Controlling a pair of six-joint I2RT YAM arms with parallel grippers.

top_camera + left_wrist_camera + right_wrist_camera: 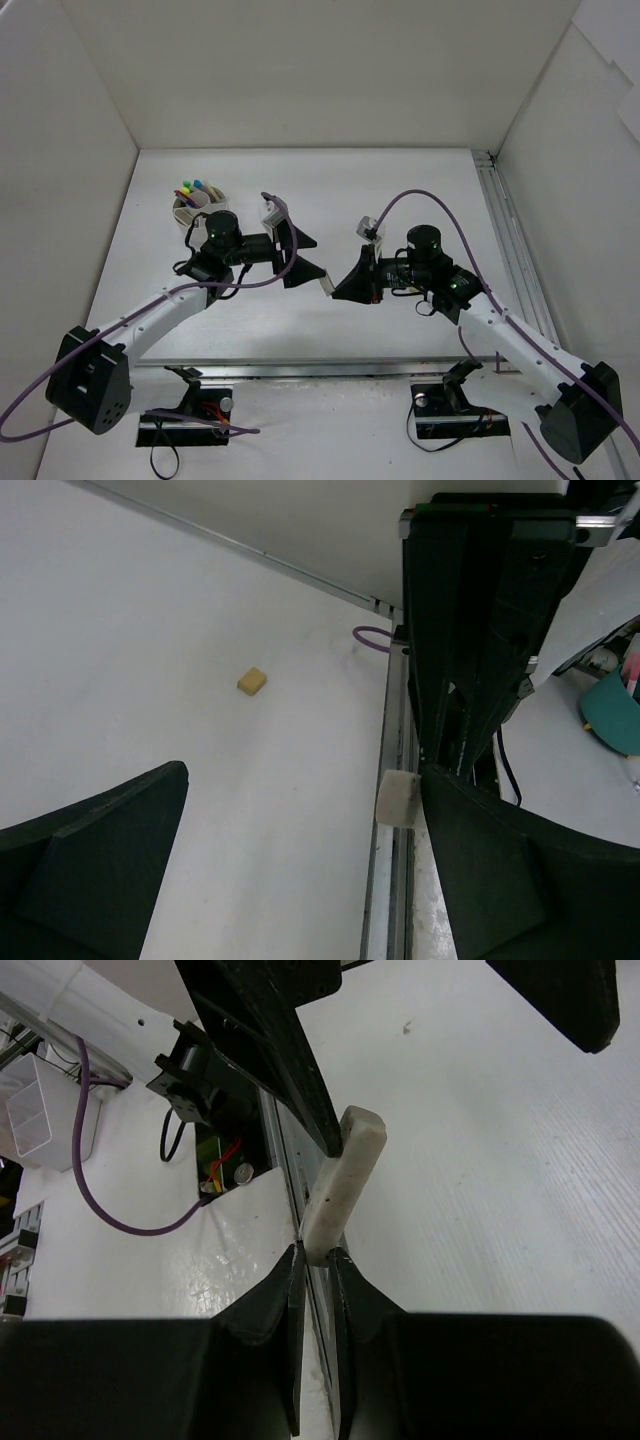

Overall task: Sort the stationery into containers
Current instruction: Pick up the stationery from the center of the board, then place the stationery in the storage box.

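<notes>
My right gripper (318,1255) is shut on the near end of a long white eraser (345,1185), held above the table. The eraser's far end rests against the inner side of one finger (280,1050) of my left gripper (300,780). That gripper is wide open, with its other finger (560,1000) well apart. In the top view the two grippers meet mid-table, left (312,258) and right (335,288), with the eraser (327,287) between them. A small tan eraser (252,681) lies on the table. The round white container (197,205) at the back left holds several highlighters.
White walls enclose the table on three sides. A metal rail (505,235) runs along the right side and another (330,368) along the front edge. Purple cables (420,197) loop off both arms.
</notes>
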